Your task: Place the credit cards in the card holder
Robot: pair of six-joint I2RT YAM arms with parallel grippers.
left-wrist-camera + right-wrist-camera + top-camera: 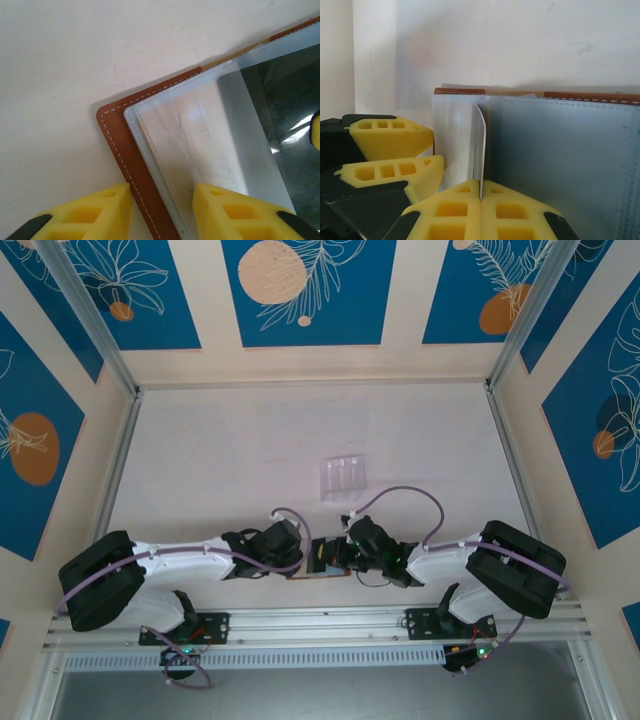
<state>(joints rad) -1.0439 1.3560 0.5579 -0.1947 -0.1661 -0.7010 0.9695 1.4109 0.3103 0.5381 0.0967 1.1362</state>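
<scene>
The card holder (322,565), brown leather with pale grey-blue pockets, lies open near the table's front edge between both arms. My left gripper (162,191) is part open across its stitched brown border (117,145); one pad rests on the clear pocket. Its yellow fingers (395,150) sit at the card holder's (570,150) left edge. My right gripper (481,189) is shut on a thin credit card (481,145) seen edge-on. That card stands upright over the pockets. A dark glossy card face (290,130) shows at the clear pocket. In the top view, the left gripper (300,558) and the right gripper (345,558) nearly meet.
A clear plastic slotted stand (343,477) sits on the white table (220,460) beyond the grippers. Aluminium rails (505,460) and patterned blue walls enclose the table. The arm bases are bolted to the front rail (320,625).
</scene>
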